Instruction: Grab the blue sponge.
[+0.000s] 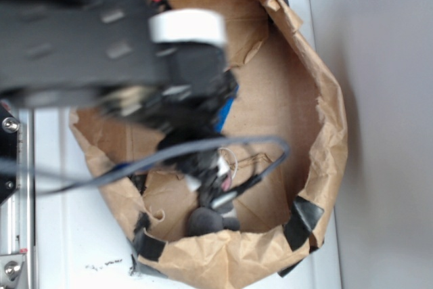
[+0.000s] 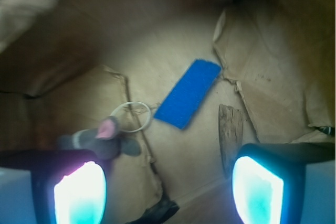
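Blue sponge (image 2: 188, 93) seen lying flat on floor of paper bag (image 2: 273, 51), ahead of gripper (image 2: 168, 184) and clear of both pads, roughly centred between them. Long axis set diagonally across jaw line, running lower left to upper right. Jaws spread wide, nothing held. Plush mouse (image 2: 102, 140) found beside left pad, wood piece (image 2: 231, 132) near right. Wrist rotation judged needed before descent.

Black arm (image 1: 101, 45), white band (image 1: 187, 26), grey cable (image 1: 203, 147); pincer (image 2: 168, 182) pads glowing cyan.
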Tool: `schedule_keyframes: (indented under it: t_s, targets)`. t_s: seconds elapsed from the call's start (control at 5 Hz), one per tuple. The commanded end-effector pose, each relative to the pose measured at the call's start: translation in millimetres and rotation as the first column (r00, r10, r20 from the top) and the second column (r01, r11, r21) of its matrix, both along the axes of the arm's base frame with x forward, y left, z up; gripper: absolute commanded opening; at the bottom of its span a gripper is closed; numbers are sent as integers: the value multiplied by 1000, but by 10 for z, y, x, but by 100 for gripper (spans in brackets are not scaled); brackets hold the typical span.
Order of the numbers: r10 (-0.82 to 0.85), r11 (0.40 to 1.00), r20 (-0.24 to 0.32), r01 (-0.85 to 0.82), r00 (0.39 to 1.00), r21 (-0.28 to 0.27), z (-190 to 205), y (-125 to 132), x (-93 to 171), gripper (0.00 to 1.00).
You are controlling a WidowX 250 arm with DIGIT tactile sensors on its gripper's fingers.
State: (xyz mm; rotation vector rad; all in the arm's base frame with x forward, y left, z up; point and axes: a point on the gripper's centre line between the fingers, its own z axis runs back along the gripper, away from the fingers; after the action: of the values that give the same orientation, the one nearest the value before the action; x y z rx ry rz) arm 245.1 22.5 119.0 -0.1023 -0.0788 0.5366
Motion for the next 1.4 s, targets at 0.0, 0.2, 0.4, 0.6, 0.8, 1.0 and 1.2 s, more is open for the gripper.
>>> schedule_keyframes:
  t_s: [0.0,0.2,0.4,0.6,0.8,1.0,1.2]
  targets:
    - [52,994,65,-58,997,96,-268,136,300,100]
    - [15,998,107,-22,994,62,-466,96,307,100]
    - [2,999,122,-7,992,35,-563,31,347,100]
    - [-16,999,97,11,995,50,-721,-92,413,100]
    - [-21,998,75,17,997,54,-808,-157,493,100]
    - [-12,998,107,5,994,68,-748,-161,534,0]
    - [-1,994,158,-16,987,106,-696,-155,538,0]
